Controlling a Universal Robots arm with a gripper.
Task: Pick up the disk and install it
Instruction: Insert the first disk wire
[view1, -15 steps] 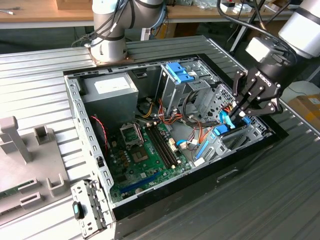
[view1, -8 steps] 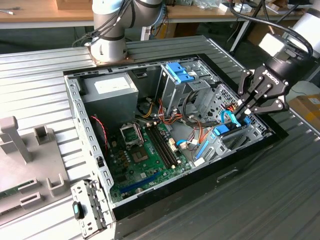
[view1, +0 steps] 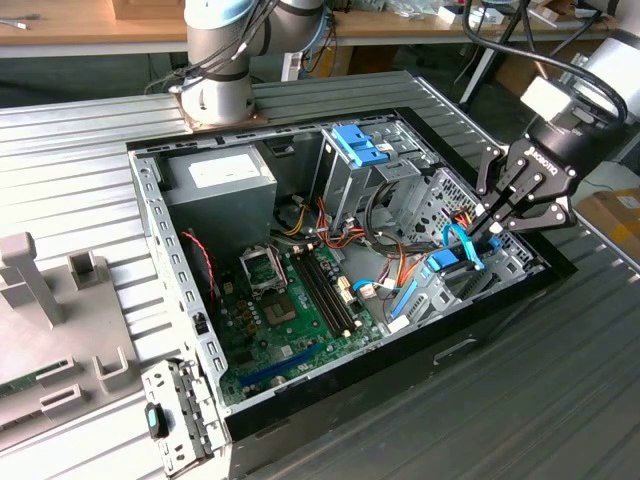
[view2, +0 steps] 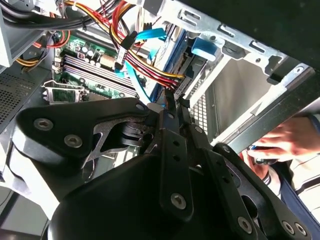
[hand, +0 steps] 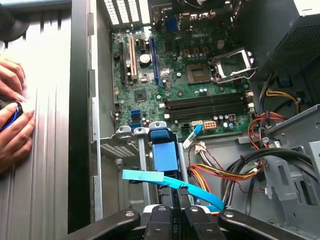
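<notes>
So the black open-topped computer case (view1: 480, 330) is lying on the ribbed grey metal desk (view1: 80, 150) with its side off. You can see the green motherboard (view1: 290, 300), and the grey power-supply box with the white label (view1: 220, 175) sits in the far corner.

The black three-link pincer (view1: 488, 232) is reaching down into the case at the exterior view's right, over the metal drive bay in that corner. Its fingers are narrow, pretty much pressed together in both wrist views (hand: 177, 195) (view2: 172, 102). I honestly can't tell if the tips are touching anything.

The disk (hand: 164, 155), a silver-grey hard drive in a blue plastic side frame, stands on edge in that bay, just beside the pincer tips. It's mostly the blue frame you see, also in the exterior view (view1: 442, 263). A flat light-blue data cable (hand: 150, 176) crosses right over the tips, and a bundle of red, yellow and black wires (view2: 150, 67) plugs in near the bay.

The light-blue plastic bracket (view1: 360, 148) sits on top of the taller metal cage, well apart from the pincer. A person's hands (hand: 12, 120) rest on the desk outside the case wall.
</notes>
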